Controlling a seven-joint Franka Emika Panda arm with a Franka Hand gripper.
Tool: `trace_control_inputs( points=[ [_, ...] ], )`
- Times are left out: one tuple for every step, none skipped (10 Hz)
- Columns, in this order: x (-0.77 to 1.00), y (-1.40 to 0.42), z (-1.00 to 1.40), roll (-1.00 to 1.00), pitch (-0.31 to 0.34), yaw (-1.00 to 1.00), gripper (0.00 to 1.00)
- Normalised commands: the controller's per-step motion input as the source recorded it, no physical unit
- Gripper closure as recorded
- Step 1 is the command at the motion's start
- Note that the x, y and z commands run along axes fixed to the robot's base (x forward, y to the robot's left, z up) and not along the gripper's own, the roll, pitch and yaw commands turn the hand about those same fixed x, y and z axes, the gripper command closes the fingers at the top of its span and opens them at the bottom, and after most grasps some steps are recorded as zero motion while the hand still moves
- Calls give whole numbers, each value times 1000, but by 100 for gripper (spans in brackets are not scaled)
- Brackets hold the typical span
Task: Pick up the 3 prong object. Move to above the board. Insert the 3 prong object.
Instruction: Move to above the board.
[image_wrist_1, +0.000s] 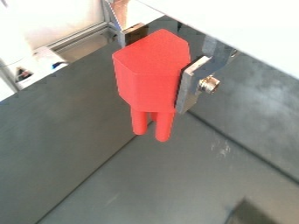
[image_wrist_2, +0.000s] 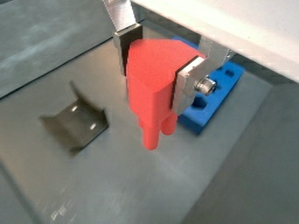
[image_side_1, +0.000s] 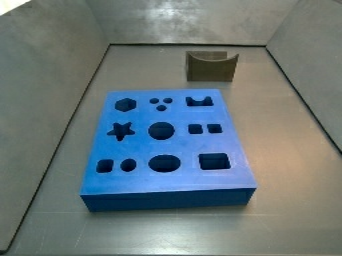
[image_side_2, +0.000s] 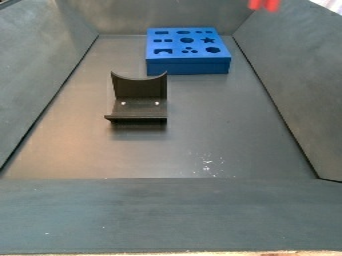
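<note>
In both wrist views the gripper (image_wrist_1: 158, 74) is clamped on the head of the red peg (image_wrist_1: 149, 79), its silver fingers (image_wrist_2: 191, 83) pressed to both sides and the prong legs hanging free above the dark floor (image_wrist_1: 70, 157). In a wrist view the olive block (image_wrist_2: 76, 125) lies below, the blue board (image_wrist_2: 214, 94) just behind the peg. In both side views the board (image_side_1: 163, 148) lies flat, its cut-outs unfilled, the olive block (image_side_1: 210, 66) well apart.

The dark grey floor (image_side_1: 301, 190) carries the board (image_side_1: 167, 185), lying flat. The fixture (image_side_2: 135, 100) stands apart from it. The hand (image_wrist_2: 162, 66) is raised clear of the floor.
</note>
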Motion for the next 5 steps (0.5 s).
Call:
trace_control_inputs(
  points=[
    [460, -1000, 83, -8, 114, -2, 100],
    [463, -1000, 84, -14, 108, 6, 100],
    [472, -1000, 87, -8, 111, 10, 100],
    [482, -1000, 90, -10, 113, 9, 100],
    [490, -1000, 92, 4, 122, 8, 100]
  ],
)
